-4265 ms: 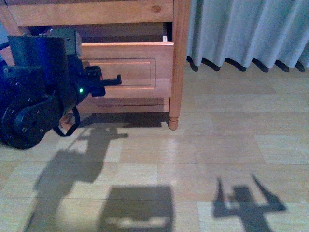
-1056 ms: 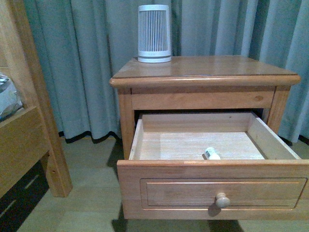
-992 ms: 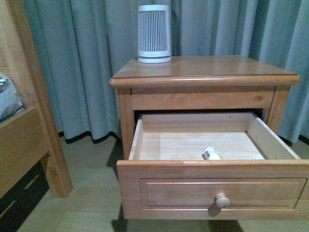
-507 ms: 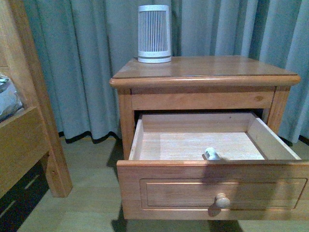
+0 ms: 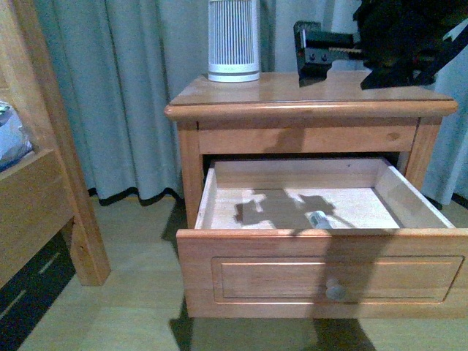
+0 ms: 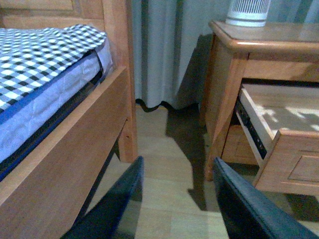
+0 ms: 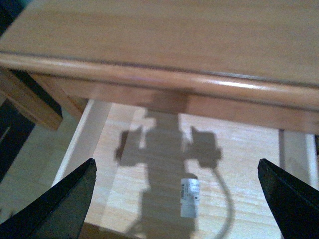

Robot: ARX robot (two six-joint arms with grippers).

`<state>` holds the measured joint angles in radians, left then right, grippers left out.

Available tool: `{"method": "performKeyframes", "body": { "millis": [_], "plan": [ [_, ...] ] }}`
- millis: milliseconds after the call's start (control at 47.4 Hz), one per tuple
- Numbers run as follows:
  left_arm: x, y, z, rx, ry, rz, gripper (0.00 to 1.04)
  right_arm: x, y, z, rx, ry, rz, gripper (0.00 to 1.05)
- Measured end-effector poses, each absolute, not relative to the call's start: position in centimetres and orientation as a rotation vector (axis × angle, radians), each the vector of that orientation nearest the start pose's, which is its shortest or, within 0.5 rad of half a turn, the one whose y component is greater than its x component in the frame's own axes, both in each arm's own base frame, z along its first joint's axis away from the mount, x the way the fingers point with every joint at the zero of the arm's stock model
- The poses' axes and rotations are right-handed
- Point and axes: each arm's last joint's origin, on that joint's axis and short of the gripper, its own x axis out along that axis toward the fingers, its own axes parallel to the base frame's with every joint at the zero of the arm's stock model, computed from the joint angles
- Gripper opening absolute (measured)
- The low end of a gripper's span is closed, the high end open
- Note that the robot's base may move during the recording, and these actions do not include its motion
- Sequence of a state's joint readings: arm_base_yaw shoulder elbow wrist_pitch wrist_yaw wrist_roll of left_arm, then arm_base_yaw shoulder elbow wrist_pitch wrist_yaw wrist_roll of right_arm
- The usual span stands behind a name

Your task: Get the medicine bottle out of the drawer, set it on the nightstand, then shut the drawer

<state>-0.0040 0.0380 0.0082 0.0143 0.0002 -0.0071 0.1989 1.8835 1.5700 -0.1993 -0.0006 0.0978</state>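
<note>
One medicine bottle (image 5: 317, 219) in drawer (image 5: 278, 252)

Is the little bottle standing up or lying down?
Lying down: the medicine bottle rests on its side on the drawer floor.

The robot's right arm (image 5: 398, 33) extends in high from the right, its dark links held roughly level. The right gripper (image 7: 175, 164) points steeply downward, its two fingers (image 7: 65, 199) spread wide with nothing between them. The left gripper (image 6: 175, 164) sits low, angled forward, its jaws parted and empty.
</note>
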Motion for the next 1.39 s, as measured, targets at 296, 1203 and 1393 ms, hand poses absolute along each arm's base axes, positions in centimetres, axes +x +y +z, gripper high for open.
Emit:
{"method": "performKeyframes", "body": {
  "millis": [296,1203,1393],
  "plan": [
    [9.8,0.0,16.6,-0.007,-0.003,-0.004,0.04,45.3,9.8,23.8,0.015,0.646,0.149,0.98],
    [9.8,0.0,16.6,-0.007,-0.003,-0.004,0.81,49.9,9.9,8.6,-0.06,0.847,0.098,0.97],
    [9.8,0.0,16.6,-0.007,-0.003,-0.004,0.99,50.1,10.2,8.5,-0.063,0.835,0.095,0.72]
  ]
}}
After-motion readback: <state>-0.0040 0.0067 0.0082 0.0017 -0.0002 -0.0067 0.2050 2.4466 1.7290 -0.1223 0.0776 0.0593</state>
